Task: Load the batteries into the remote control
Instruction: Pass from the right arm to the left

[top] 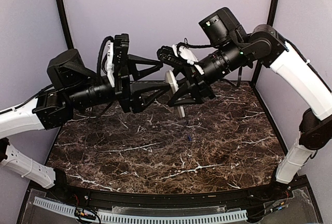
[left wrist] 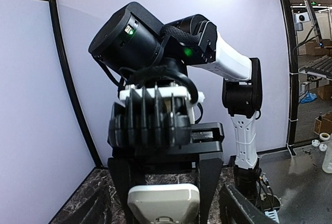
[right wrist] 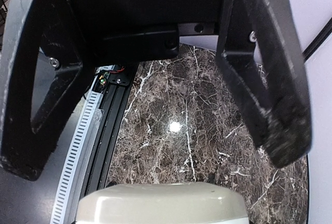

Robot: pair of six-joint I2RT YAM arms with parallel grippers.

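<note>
The remote control (top: pixel 179 111), a pale oblong, hangs tilted above the table between the two raised arms. My right gripper (top: pixel 176 90) is shut on it. In the left wrist view the right gripper's black fingers (left wrist: pixel 210 182) flank the remote's rounded end (left wrist: pixel 163 203). My left gripper (top: pixel 164 77) faces it from the left and stands open, its fingers (right wrist: pixel 259 79) spread wide and clear of the remote's beige end (right wrist: pixel 161 206). A tiny blue-purple battery (top: pixel 189 138) lies on the table below.
The dark marble tabletop (top: pixel 155 151) lies well under both grippers. A white slotted cable duct (top: pixel 155 216) and black rail run along the near edge. Purple walls close in the back and both sides.
</note>
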